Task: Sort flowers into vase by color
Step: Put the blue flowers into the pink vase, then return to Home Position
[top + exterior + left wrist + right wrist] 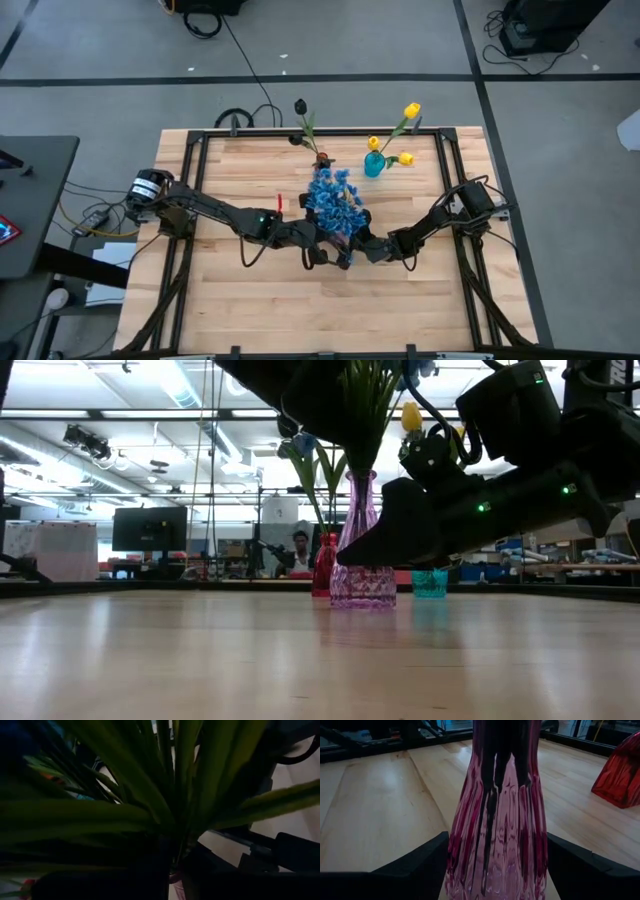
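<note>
The left gripper (335, 247) is clamped on the green stems of the blue flowers (332, 197), which stand in a pink glass vase (358, 550) mid-desk (250, 310). The right gripper (362, 247) is spread wide, a finger on either side of that vase. The stems look light and springy, best held low; the glass looks slippery and breakable. Farther off stand a teal vase (374, 165) with three yellow flowers (411, 110) and a red vase (323, 566) with two dark flowers (300, 105).

A pink vase (358, 550) holds green stems (362, 415), a dark gripper (395, 535) beside it.
</note>
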Controlling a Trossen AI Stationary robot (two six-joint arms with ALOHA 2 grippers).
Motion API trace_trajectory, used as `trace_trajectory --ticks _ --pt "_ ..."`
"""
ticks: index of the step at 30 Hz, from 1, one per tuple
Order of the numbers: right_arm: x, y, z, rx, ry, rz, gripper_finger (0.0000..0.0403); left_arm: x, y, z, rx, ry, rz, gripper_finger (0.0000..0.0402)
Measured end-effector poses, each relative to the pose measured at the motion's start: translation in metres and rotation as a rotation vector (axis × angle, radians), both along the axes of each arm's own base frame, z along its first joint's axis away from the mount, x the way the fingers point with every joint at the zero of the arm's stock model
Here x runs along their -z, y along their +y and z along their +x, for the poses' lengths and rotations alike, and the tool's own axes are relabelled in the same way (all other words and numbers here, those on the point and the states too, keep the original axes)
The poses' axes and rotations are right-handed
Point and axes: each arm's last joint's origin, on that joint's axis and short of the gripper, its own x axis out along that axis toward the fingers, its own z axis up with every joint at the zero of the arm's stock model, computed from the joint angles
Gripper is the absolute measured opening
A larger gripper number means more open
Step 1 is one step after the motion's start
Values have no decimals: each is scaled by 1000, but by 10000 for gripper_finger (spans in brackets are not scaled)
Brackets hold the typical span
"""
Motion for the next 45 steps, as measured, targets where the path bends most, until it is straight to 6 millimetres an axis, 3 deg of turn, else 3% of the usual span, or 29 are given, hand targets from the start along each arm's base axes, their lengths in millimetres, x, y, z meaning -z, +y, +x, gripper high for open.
trace_trajectory --ticks 5,13,17,25,35,45 --pt "0 0 0 0 1 -1 307 0 -2 0 16 11 22 53" --pt "0 0 0 1 -2 1 307 2 -10 -5 -21 23 70 158" --pt "0 0 0 7 -6 7 307 3 -16 -8 -8 50 77 186" --pt "0 0 0 8 -6 7 307 7 -22 -22 -43 136 66 189" --pt "0 0 0 5 0 -10 307 0 -40 -42 7 92 56 188" --pt "0 -1 -1 4 -2 -11 307 9 -32 -89 12 -12 -20 188"
